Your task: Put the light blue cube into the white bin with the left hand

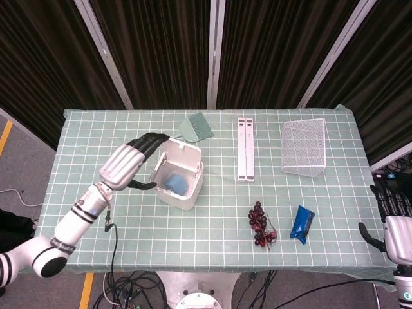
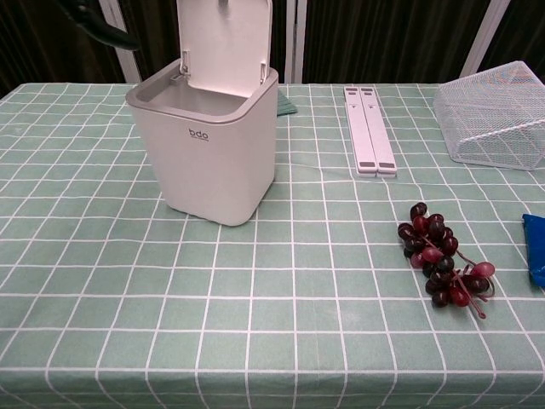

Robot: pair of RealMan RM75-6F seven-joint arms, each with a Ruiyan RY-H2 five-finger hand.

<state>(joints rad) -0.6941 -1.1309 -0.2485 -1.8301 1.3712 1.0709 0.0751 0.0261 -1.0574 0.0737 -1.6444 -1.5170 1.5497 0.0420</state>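
Observation:
The light blue cube [image 1: 175, 183] lies inside the white bin [image 1: 188, 194], whose lid stands up at the back. In the chest view the bin [image 2: 213, 158] hides its contents. My left hand [image 1: 129, 164] hovers just left of the bin with its fingers spread and nothing in it; only a dark fingertip [image 2: 102, 30] shows at the top left of the chest view. My right hand [image 1: 393, 209] hangs off the table's right front corner, its fingers apart and empty.
A green brush [image 1: 196, 127] lies behind the bin. A white twin bar [image 1: 245, 149] sits in the middle, a wire basket [image 1: 304, 147] at the right. Dark grapes [image 1: 261, 226] and a blue packet [image 1: 302, 222] lie near the front right.

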